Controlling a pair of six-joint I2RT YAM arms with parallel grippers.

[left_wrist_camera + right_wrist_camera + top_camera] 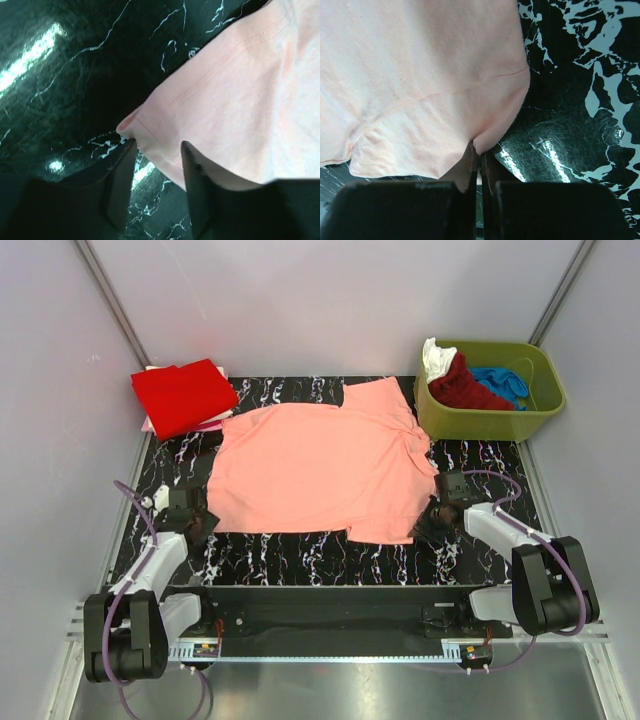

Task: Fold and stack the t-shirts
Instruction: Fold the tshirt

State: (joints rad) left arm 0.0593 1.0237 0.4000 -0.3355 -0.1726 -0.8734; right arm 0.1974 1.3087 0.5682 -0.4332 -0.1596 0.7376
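Observation:
A salmon-pink t-shirt (320, 470) lies spread flat on the black marbled table (300, 560). My left gripper (197, 524) is at its near left corner. In the left wrist view the gripper (158, 146) is open, and the hem corner of the shirt (240, 90) lies between the two fingers. My right gripper (433, 519) is at the shirt's near right edge. In the right wrist view it (479, 152) is shut on a pinch of the shirt's edge (430, 85). A folded bright red t-shirt (182, 395) lies at the back left on a pale pink one (150, 424).
An olive-green plastic tub (540, 390) stands at the back right. It holds a white shirt (436, 357), a dark red shirt (468, 388) and a blue shirt (503, 380). Grey walls close in the left and right sides.

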